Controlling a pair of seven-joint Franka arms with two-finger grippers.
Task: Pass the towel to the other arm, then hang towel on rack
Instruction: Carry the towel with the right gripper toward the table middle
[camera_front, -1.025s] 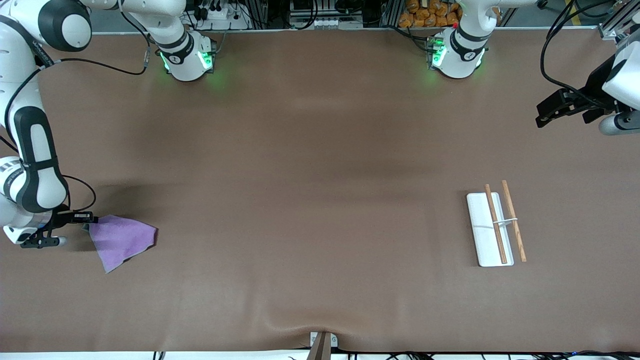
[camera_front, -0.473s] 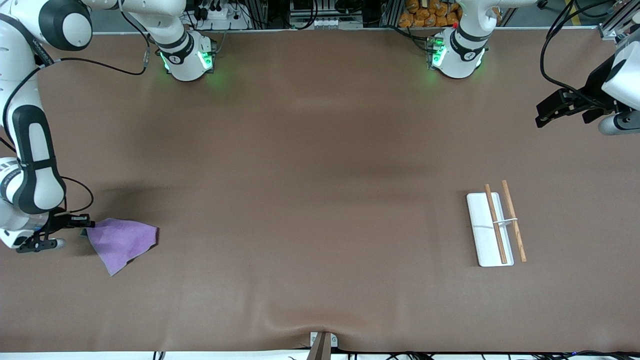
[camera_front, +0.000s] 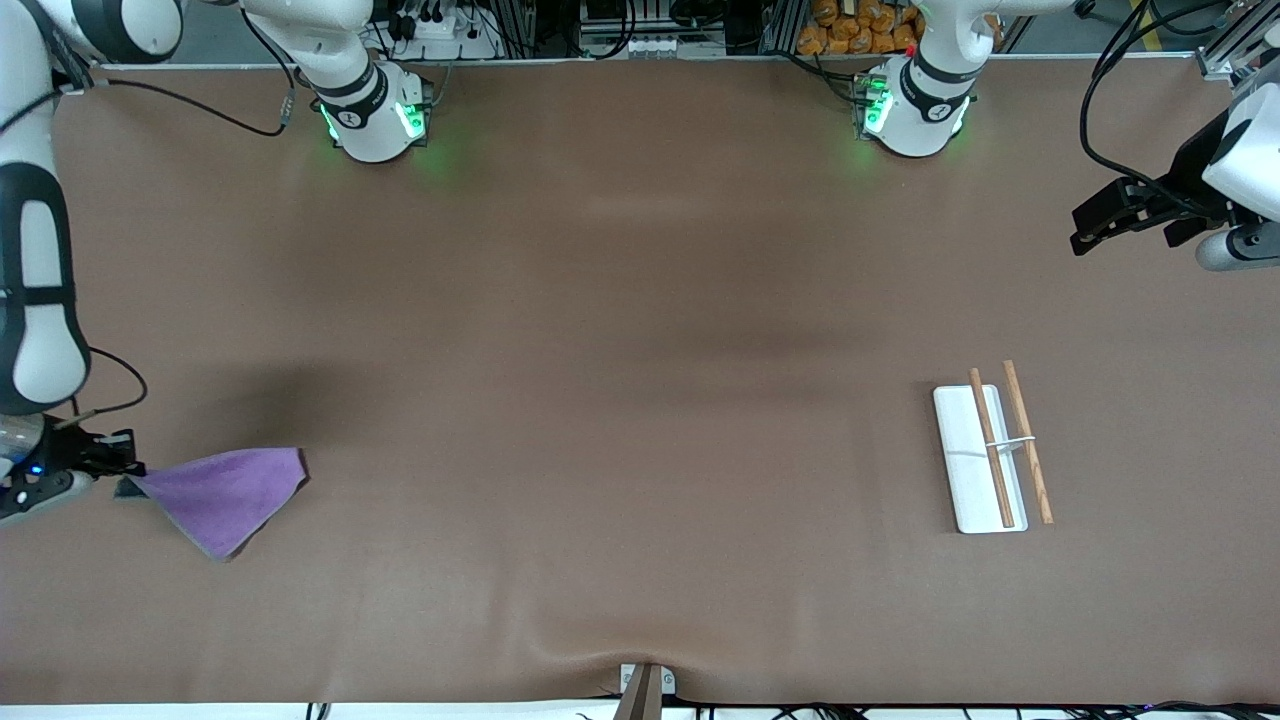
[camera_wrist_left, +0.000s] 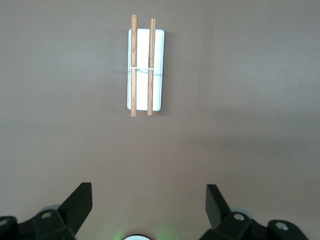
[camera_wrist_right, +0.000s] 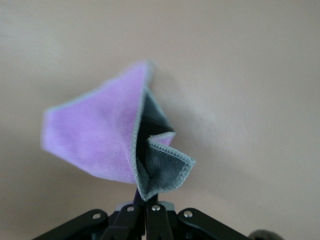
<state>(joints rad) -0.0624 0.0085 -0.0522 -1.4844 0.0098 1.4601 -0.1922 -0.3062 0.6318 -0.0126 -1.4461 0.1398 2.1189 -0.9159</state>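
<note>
With only one corner of the purple towel (camera_front: 222, 494) pinched in the right gripper (camera_front: 118, 470) at its end of the bench, it could slip free before reaching the waiting left gripper (camera_front: 1085, 235), jaws wide, above the rack (camera_front: 975, 460).

a robotics lab: two bench-mounted arms, brown-covered table (camera_front: 640, 330), cables (camera_front: 1120, 90), aluminium framing (camera_front: 1225, 45).

White arms with black joint bands and trailing black cables — bases lit green — black fingers (camera_wrist_left: 77, 202).
</note>
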